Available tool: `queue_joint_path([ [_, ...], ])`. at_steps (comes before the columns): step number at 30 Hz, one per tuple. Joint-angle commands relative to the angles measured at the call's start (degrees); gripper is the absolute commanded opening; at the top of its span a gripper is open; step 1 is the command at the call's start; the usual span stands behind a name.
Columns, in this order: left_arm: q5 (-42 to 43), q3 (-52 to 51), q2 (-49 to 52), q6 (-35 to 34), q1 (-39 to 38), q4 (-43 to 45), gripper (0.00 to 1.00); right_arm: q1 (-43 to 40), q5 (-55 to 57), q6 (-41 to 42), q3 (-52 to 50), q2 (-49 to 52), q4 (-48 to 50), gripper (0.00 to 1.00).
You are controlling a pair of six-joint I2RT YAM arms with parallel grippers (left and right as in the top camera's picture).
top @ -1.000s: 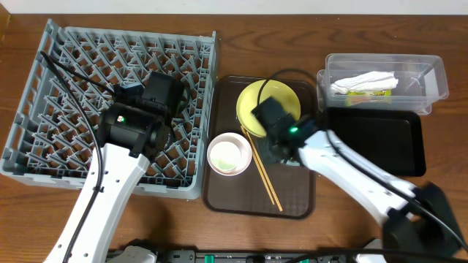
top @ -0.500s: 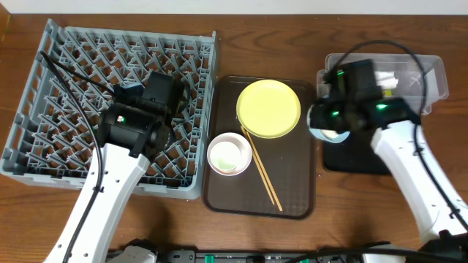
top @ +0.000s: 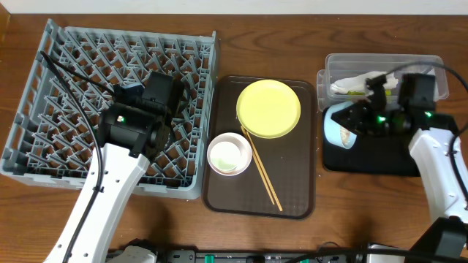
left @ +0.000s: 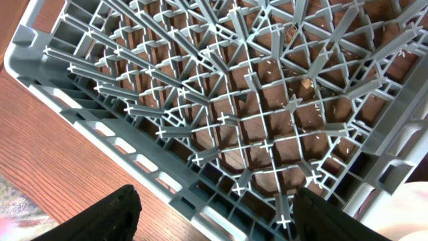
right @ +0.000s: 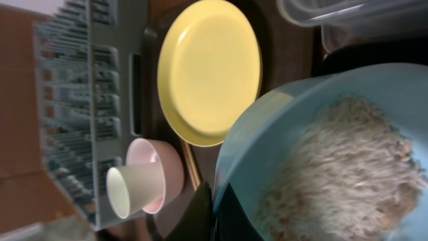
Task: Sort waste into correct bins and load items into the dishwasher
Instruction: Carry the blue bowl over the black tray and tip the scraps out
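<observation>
Waste step: right claw [top: 360, 121], clamped on the light blue bowl [top: 338, 128] above the black tray [top: 398, 159], should next tip out the rice [right: 334, 167].

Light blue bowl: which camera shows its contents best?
Right wrist: the light blue bowl fills the lower right of the frame, with the rice inside plainly visible. Overhead shows it small, tipped over the black tray, inside unclear. Left wrist shows mostly the grey rack.

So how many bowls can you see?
2. The light blue bowl, holding rice, is tipped over the black tray. The white bowl sits on the brown tray beside the yellow plate. The left arm over the rack could hide more.
</observation>
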Motion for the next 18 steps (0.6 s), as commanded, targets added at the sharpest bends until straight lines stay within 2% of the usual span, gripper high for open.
queue_joint_path([
  [1, -0.5, 0.9, 0.1, -0.3, 0.3, -0.1, 0.76, -4.7, -11.7, -1.1, -3.0, -0.1, 1.7, 0.01],
  [10, -0.5, 0.9, 0.1, -0.3, 0.3, -0.1, 0.76, -14.0, -24.0, 1.3, -8.8, 1.2, 9.0, 0.01],
  [18, -0.5, 0.9, 0.1, -0.3, 0.3, -0.1, 0.76, -17.6, -31.8, 1.7, -9.9, 6.9, 11.7, 0.01],
])
